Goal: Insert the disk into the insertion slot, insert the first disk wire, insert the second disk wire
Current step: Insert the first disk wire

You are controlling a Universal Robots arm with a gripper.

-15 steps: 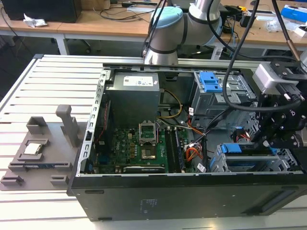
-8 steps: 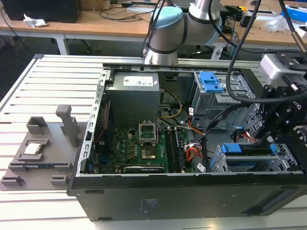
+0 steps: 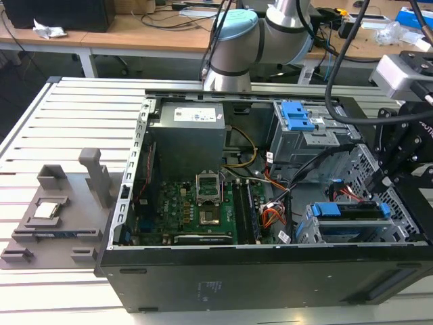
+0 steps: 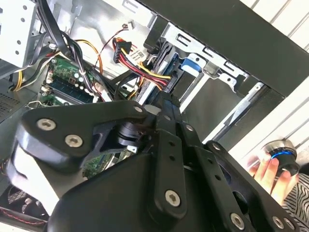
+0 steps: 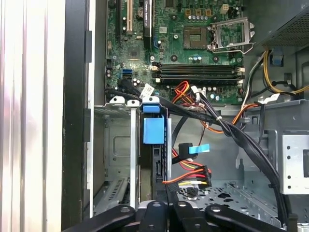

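First wrist view: the disk (image 5: 154,145) stands on edge in its blue carrier, seated in the insertion slot (image 5: 118,145), the low grey cage at the case's corner. The claw (image 5: 165,207) sits right at the disk's near edge. It is nearly closed, and does not have hold of the disk. Just beside the disk hang a black cable with a light-blue tab (image 5: 193,149) and a connector on red, yellow and black wires (image 5: 195,176). In the exterior view the taller bay with the blue latch (image 3: 298,116) stands behind the slot, with the motherboard (image 3: 203,210) toward that view's left. The case rests on a slatted bench (image 3: 67,115). In the second wrist view a person's hand (image 4: 263,169) touches a round knob (image 4: 284,153) outside the case.
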